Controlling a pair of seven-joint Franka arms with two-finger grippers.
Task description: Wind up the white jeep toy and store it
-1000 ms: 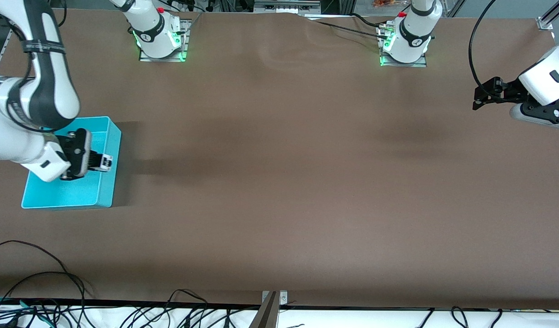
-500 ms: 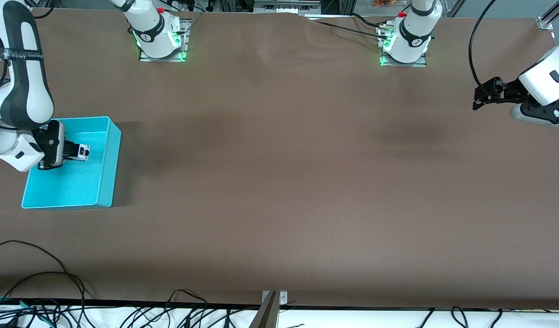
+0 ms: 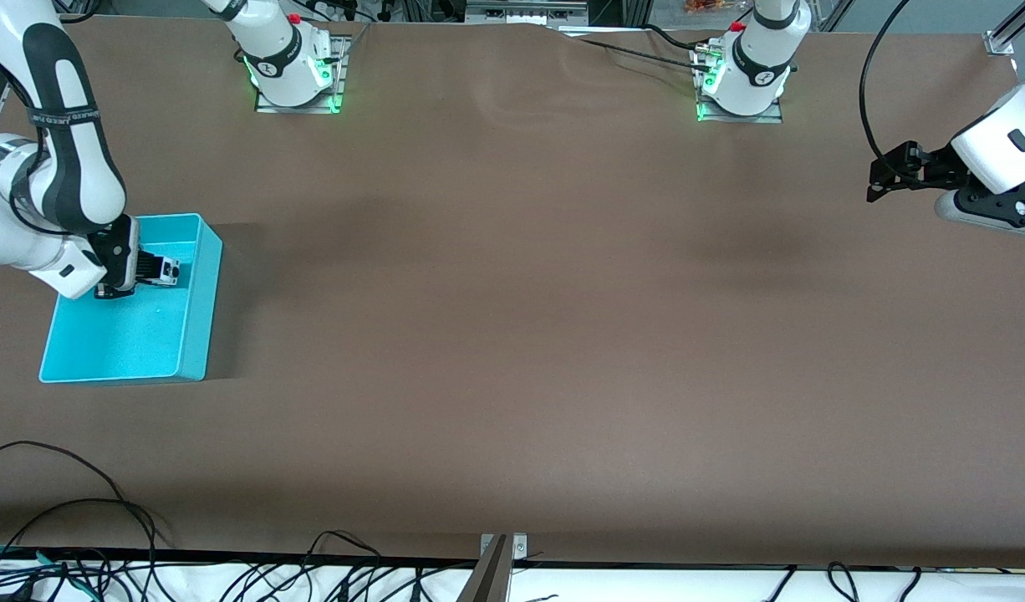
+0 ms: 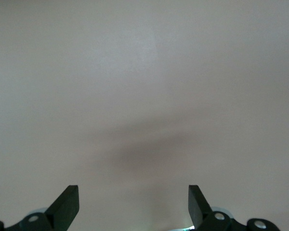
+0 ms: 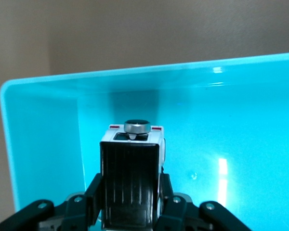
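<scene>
The white jeep toy point(image 3: 169, 269), with its black roof point(image 5: 130, 166) and a silver knob at its end, is clamped between the fingers of my right gripper point(image 3: 155, 271). In the right wrist view the right gripper point(image 5: 130, 195) holds the toy inside the turquoise bin point(image 5: 38, 144), close to one of its walls. Whether the wheels touch the bin floor I cannot tell. The bin point(image 3: 201, 334) stands at the right arm's end of the table. My left gripper point(image 3: 883, 176) waits open and empty over the table's edge at the left arm's end, its fingers wide apart around nothing point(image 4: 132, 195).
The two arm bases point(image 3: 293, 63) point(image 3: 742, 79) stand along the table's edge farthest from the front camera. Loose black cables point(image 3: 78, 502) lie along the edge nearest that camera. A metal bracket point(image 3: 496, 560) sits at the middle of that edge.
My right gripper has carried the jeep across the bin, first toward the right arm's end, then back a little, ending farther from the front camera. The left arm has not moved.
</scene>
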